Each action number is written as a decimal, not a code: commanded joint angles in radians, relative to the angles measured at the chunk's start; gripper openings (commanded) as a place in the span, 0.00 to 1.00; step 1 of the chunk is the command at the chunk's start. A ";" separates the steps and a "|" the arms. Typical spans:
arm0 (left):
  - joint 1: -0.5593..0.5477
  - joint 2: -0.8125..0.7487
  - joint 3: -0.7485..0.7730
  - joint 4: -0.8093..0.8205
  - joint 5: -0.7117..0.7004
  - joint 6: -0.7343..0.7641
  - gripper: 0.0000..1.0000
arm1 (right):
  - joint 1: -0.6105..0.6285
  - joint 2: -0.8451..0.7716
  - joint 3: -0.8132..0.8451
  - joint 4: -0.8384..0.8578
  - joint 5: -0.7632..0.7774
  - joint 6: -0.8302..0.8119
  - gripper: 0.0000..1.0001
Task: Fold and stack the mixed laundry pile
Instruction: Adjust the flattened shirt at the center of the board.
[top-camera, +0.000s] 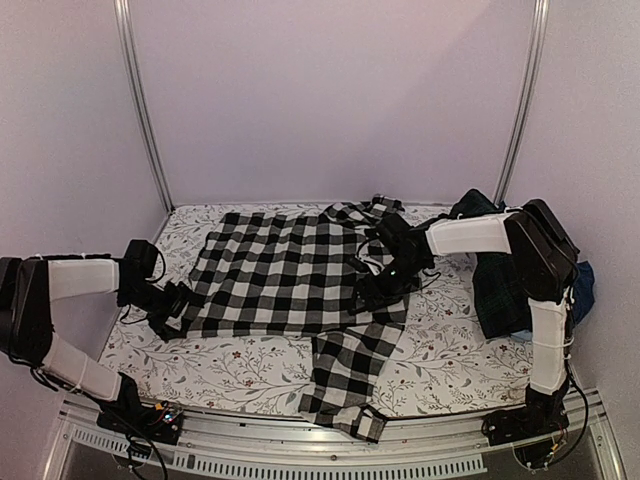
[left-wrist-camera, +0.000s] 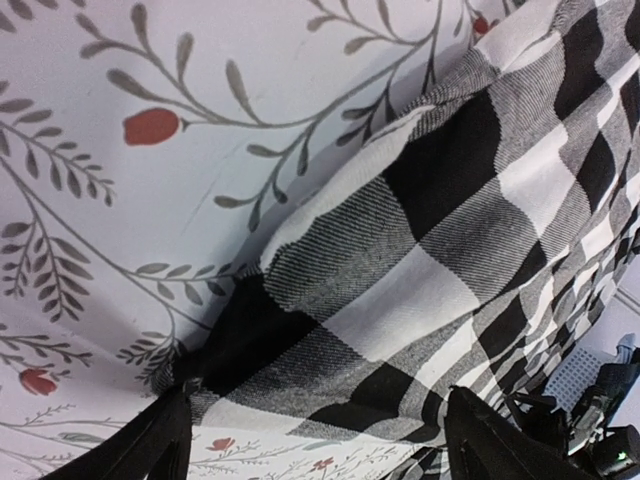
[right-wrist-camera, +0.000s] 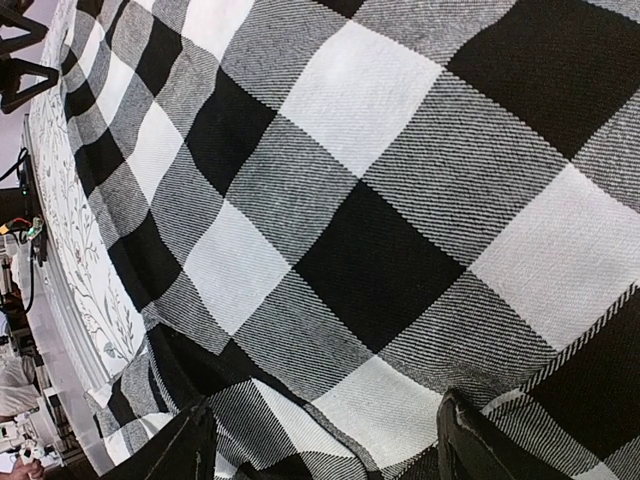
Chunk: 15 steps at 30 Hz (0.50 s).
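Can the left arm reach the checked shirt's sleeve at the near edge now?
Probably yes. The left gripper is open at the checked shirt's left edge, and only bare floral cover lies between it and the sleeve.

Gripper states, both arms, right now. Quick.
Left gripper: open, fingers spread over the edge of the checked shirt, holding nothing.
Right gripper: open above the checked shirt, holding nothing.
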 joint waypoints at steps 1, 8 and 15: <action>0.005 -0.057 -0.006 -0.171 -0.087 -0.011 0.89 | -0.019 0.049 -0.045 -0.085 0.095 0.028 0.75; -0.002 -0.125 0.035 -0.110 -0.058 0.084 0.82 | -0.033 0.050 -0.042 -0.092 0.093 0.039 0.74; -0.016 -0.038 0.051 -0.159 -0.035 0.102 0.59 | -0.037 0.051 -0.046 -0.095 0.081 0.050 0.74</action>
